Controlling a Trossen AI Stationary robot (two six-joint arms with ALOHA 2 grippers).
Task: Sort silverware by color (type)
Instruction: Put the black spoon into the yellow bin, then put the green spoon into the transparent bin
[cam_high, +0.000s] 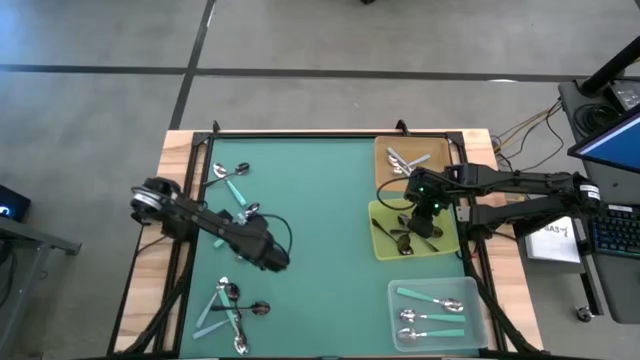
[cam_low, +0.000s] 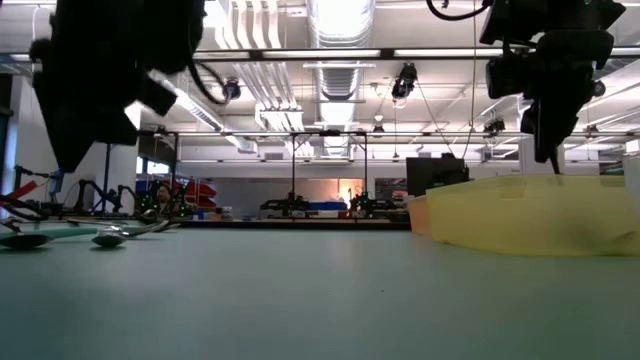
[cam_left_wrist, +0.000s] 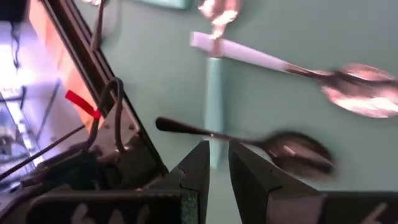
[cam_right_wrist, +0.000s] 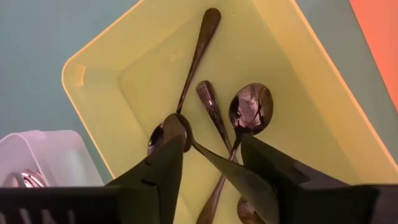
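High view shows your right claw (cam_high: 424, 222) partly open over black spoons (cam_right_wrist: 214, 106) in the yellow tray (cam_high: 383, 247), left claw (cam_left_wrist: 218, 163) nearly closed and empty above a black spoon (cam_left_wrist: 273, 147) on the tabletop (cam_high: 320, 200).

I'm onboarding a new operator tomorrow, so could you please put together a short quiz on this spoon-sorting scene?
1. True or false: the right gripper is over the orange tray.
2. Which tray holds the teal-handled spoons? A) the yellow tray B) the clear tray C) the orange tray
3. Fill in: the left gripper is above a ____ spoon on the green mat.

Key:
1. False. It is open over the yellow tray, where the dark spoons lie.
2. B.
3. Dark; the gripper's fingers are close together, and it holds nothing.
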